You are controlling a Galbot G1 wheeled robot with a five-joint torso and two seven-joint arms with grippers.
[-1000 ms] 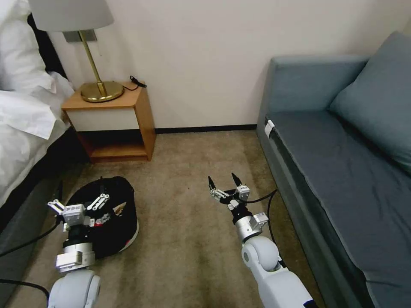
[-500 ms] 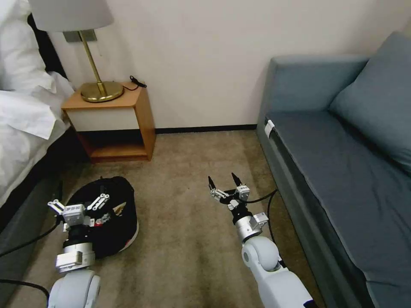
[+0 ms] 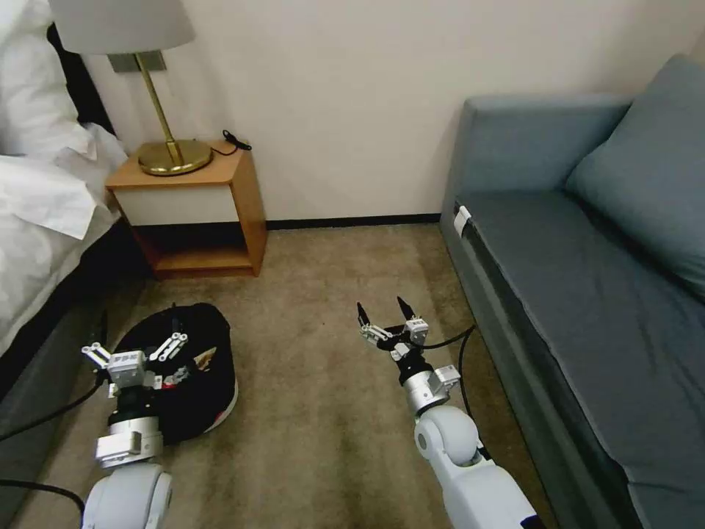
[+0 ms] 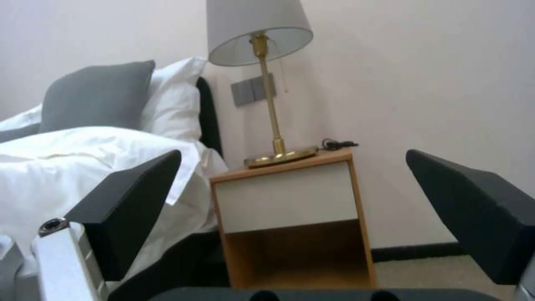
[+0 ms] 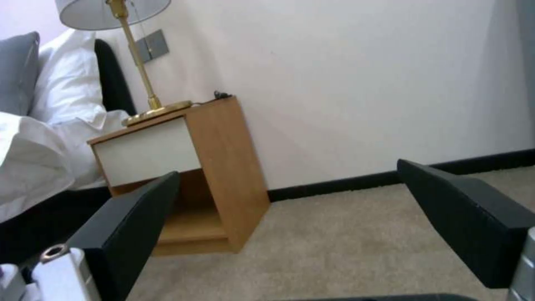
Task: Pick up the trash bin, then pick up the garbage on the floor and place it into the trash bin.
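Bin (image 3: 192,367) sits on the carpet directly under your left gripper (image 3: 132,351), spread wide, empty, nearer arm. Right gripper (image 3: 383,317), also wide, hovers well apart toward the sofa (image 3: 587,294).

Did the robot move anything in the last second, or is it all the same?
Nothing visibly changed. The left gripper hangs open over the trash bin as before, the right gripper is open above the carpet, and the bin sits in the same spot by the bed.
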